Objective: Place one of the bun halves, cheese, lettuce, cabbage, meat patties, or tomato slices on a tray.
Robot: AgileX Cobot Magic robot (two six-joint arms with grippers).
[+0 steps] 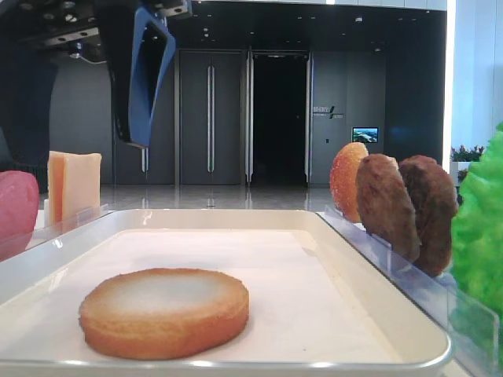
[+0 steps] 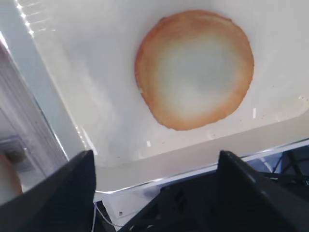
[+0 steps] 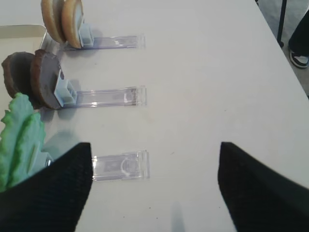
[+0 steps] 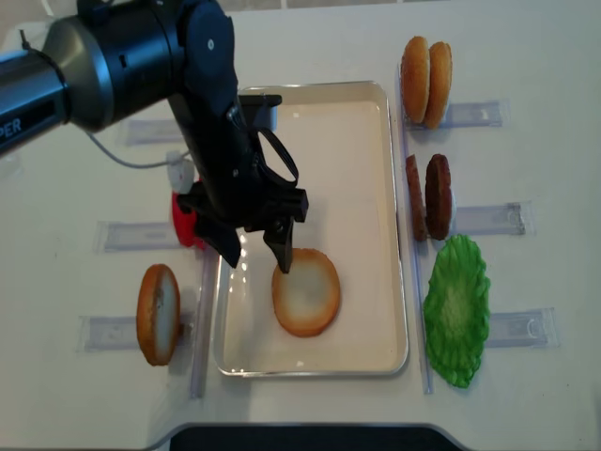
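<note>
A flat bun half [image 4: 306,291] with a golden rim and a pale face lies in the white tray [image 4: 376,216], near its front end. It shows in the left wrist view too, as the bun half [image 2: 195,67]. My left gripper [image 4: 255,256] hangs open just above and left of it, with nothing between its fingers [image 2: 48,198]. Two meat patties [image 4: 427,195] stand in a rack right of the tray, with lettuce [image 4: 457,308] nearer. The cheese [image 1: 73,184] and a tomato slice [image 1: 16,208] stand left of the tray. My right gripper [image 3: 154,188] is open over bare table.
Clear plastic racks [image 3: 118,166] lie on both sides of the tray. Two more bun halves [image 4: 425,68] stand at the far right, and an orange bun half [image 4: 158,313] at the near left. The left arm [image 4: 141,56] reaches over the tray's left side.
</note>
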